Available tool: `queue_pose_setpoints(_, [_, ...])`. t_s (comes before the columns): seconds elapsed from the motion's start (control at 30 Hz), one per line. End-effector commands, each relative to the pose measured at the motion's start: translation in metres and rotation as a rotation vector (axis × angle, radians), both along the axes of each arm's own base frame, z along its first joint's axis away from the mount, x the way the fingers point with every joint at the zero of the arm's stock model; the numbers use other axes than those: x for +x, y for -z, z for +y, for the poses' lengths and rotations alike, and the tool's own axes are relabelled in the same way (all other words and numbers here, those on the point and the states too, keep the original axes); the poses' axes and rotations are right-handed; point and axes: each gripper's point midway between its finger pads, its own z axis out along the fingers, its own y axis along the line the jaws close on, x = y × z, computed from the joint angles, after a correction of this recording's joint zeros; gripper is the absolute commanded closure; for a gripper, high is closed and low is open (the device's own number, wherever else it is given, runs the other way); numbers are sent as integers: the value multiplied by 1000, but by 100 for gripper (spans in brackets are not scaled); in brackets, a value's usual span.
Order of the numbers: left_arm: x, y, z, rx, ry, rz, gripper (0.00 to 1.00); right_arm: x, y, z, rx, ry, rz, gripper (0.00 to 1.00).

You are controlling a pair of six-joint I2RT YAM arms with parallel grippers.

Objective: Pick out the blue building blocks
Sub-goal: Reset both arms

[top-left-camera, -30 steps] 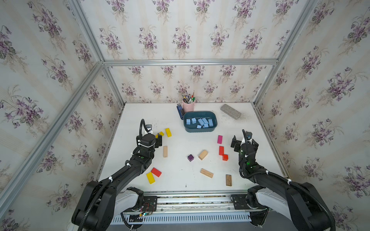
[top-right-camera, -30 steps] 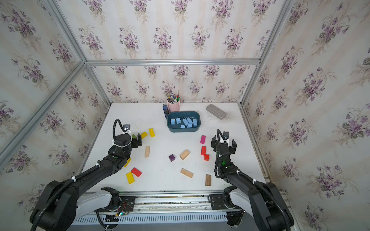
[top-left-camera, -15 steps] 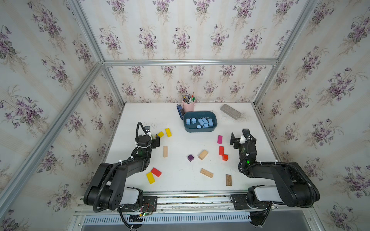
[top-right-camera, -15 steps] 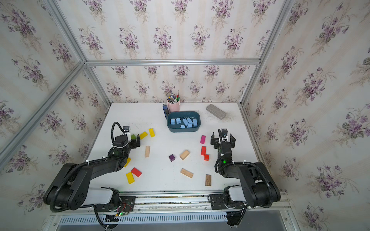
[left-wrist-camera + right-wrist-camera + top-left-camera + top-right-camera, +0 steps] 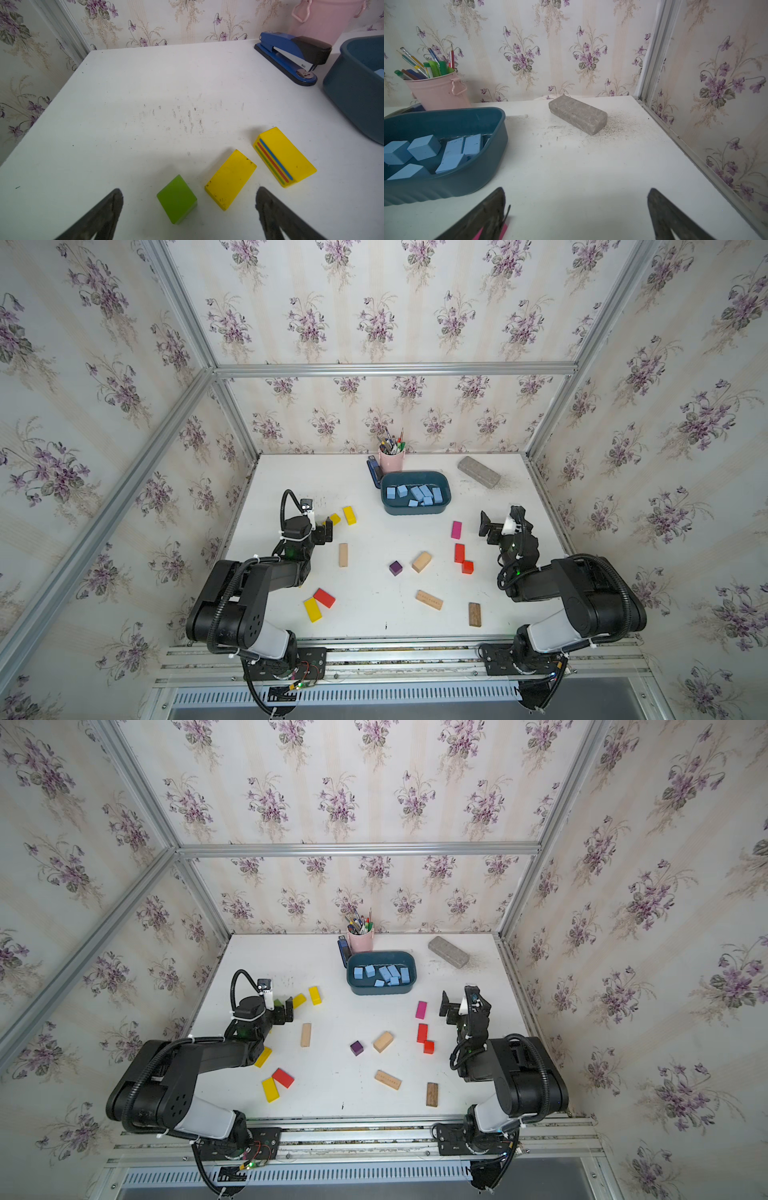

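Note:
Several light blue building blocks (image 5: 417, 493) (image 5: 383, 974) (image 5: 423, 147) lie together inside the dark teal tub (image 5: 415, 512) (image 5: 380, 991) (image 5: 467, 182) at the back middle of the table. My left gripper (image 5: 328, 531) (image 5: 286, 1013) (image 5: 189, 190) hovers low at the left, open and empty, over a green cube (image 5: 176, 199) and beside a yellow block (image 5: 230, 178). Right of the tub, my right gripper (image 5: 500, 519) (image 5: 458, 999) (image 5: 576, 190) is open over bare table, holding nothing.
A pink pen cup (image 5: 391, 459) and a blue stapler (image 5: 374, 472) (image 5: 291, 56) stand behind the tub, with a grey stone bar (image 5: 478, 472) (image 5: 577, 114) at the back right. Yellow, red, magenta (image 5: 456, 529), wooden blocks and a purple cube (image 5: 395, 568) lie scattered across the table.
Both arms have shifted, their elbows now farther forward. The grippers stay open near the same spots. No block has moved.

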Motion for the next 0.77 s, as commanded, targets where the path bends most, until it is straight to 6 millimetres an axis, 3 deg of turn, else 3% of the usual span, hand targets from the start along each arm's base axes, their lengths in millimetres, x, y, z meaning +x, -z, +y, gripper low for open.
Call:
queue_pose_setpoints(0.0, [3,-6,-2,-3,13,-20,1,0,-4,0,17,4,-19,0])
queue_pose_setpoints(0.73, [3,-6,-2,-2,13,-21,1,2,-3,3,14,-16,-10,0])
